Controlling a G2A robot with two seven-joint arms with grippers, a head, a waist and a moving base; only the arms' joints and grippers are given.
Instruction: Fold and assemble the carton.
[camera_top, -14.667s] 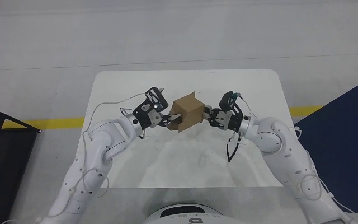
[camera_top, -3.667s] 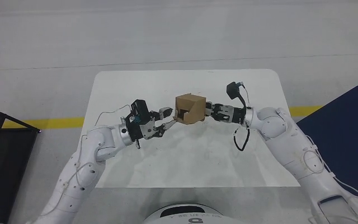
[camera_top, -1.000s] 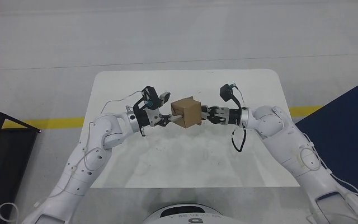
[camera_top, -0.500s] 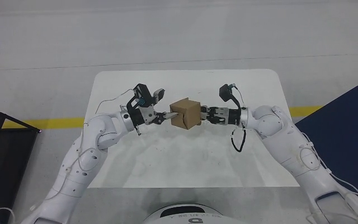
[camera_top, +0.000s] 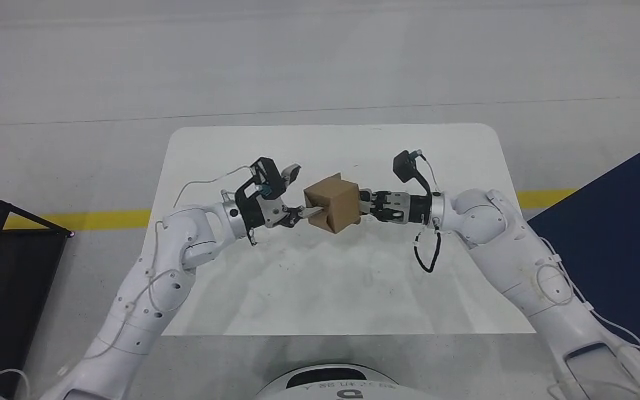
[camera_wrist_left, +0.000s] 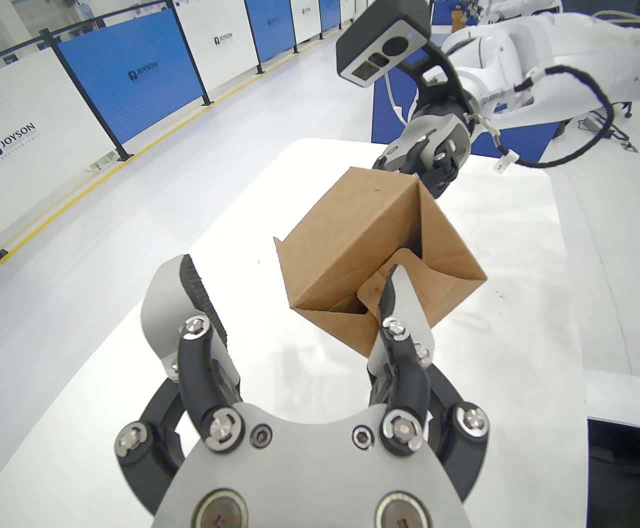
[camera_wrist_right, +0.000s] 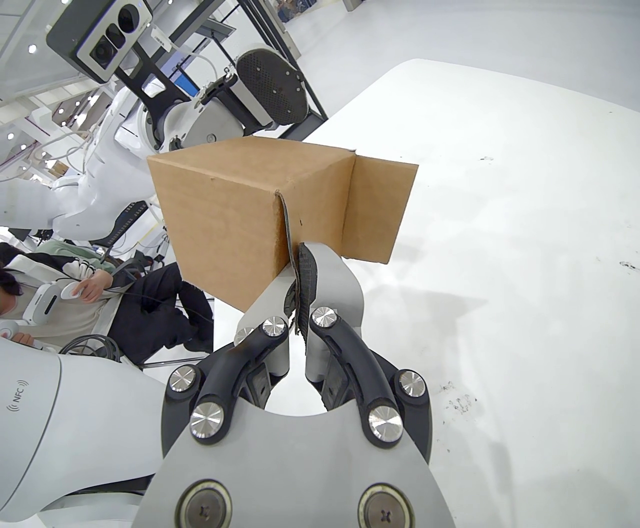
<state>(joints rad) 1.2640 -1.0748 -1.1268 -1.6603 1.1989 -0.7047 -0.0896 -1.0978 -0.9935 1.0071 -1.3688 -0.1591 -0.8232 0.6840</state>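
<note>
My right gripper (camera_wrist_right: 300, 260) is clenched on a flap of the carton (camera_top: 333, 203) and holds it tilted over the middle of the table (camera_top: 450, 290). My left gripper (camera_wrist_left: 290, 270) is spread wide at the carton's open end. One finger (camera_wrist_left: 402, 310) touches a small inner flap (camera_wrist_left: 369, 294), and the other is clear of the cardboard. The carton sits between both grippers.

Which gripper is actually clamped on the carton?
The right gripper: its jaws are shut on a flap of the carton. The left gripper has open jaws, one finger touching the open end.
</note>
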